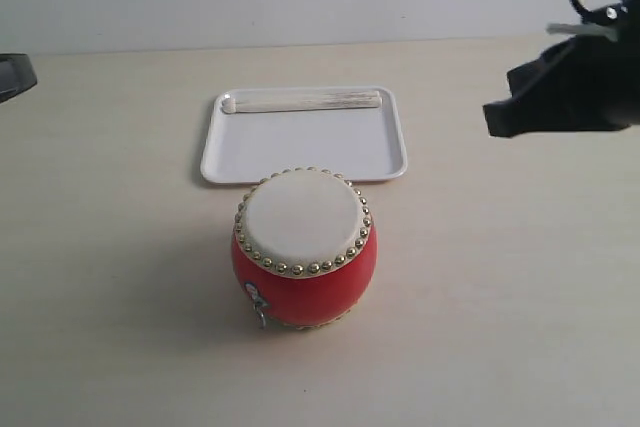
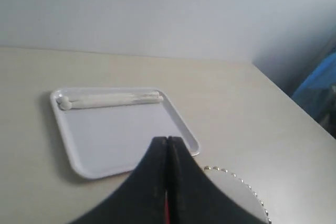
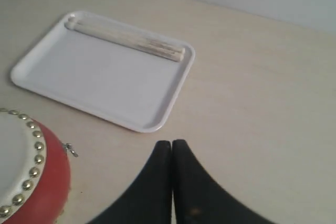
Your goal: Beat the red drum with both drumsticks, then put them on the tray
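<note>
My exterior feed is bright and evenly lit, the light soft and seemingly from overhead. The red drum throws only a faint, blurred shadow on the desk, and its studs glint. The drumsticks nearly wash out against the white tray. On the wrist feeds, the left claw and right claw read as black, featureless, soft-edged shapes. The left feed is hazier overall.

Closed gripper, both drumsticks lying in tray, drum edge beside

The red drum stood upright just in front of the white tray. Both drumsticks lay side by side along the tray's far rim.
</note>
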`<state>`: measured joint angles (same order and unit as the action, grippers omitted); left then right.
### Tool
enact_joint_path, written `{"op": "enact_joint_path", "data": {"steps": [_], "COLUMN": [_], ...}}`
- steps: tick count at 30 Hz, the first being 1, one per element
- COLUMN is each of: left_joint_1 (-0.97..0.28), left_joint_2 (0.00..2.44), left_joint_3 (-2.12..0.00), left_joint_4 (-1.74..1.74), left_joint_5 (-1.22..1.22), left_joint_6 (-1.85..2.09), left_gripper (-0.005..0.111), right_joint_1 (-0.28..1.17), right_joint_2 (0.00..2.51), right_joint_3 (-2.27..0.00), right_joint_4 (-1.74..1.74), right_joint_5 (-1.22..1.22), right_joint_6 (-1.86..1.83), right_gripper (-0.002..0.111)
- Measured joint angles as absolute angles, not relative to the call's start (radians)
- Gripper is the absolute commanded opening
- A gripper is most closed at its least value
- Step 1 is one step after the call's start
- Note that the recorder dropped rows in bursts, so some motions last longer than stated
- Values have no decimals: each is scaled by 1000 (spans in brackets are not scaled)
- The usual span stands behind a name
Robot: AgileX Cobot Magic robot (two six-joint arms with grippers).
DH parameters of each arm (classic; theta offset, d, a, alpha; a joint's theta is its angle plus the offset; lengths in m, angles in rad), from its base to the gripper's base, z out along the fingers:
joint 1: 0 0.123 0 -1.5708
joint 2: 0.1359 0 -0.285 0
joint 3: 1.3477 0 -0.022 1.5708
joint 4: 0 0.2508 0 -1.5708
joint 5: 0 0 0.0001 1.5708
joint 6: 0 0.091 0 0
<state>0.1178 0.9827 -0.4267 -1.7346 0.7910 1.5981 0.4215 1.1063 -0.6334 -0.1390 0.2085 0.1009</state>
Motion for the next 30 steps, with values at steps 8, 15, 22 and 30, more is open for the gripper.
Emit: {"op": "enact_joint_path", "data": {"steps": [8, 15, 22, 30], "left_joint_1": [118, 118, 118, 118], "left_joint_2": [463, 90, 6, 6], "left_joint_3": [-223, -132, -109, -108], "left_joint_4": [-1735, -1735, -1737, -1737], "left_joint_5": [585, 475, 455, 453], "left_joint_6": [1476, 1366, 1356, 1356], "left_gripper": [0, 0, 0, 0], "right_joint_1": [422, 422, 422, 422], "right_joint_2": [808, 726, 726, 726], "right_joint_3": [-378, -331, -331, -331], "right_joint_4": [-83, -77, -77, -77], "right_joint_5": [7, -25, -30, -31], "right_joint_6": [130, 143, 202, 210], "right_gripper": [0, 0, 0, 0]}}
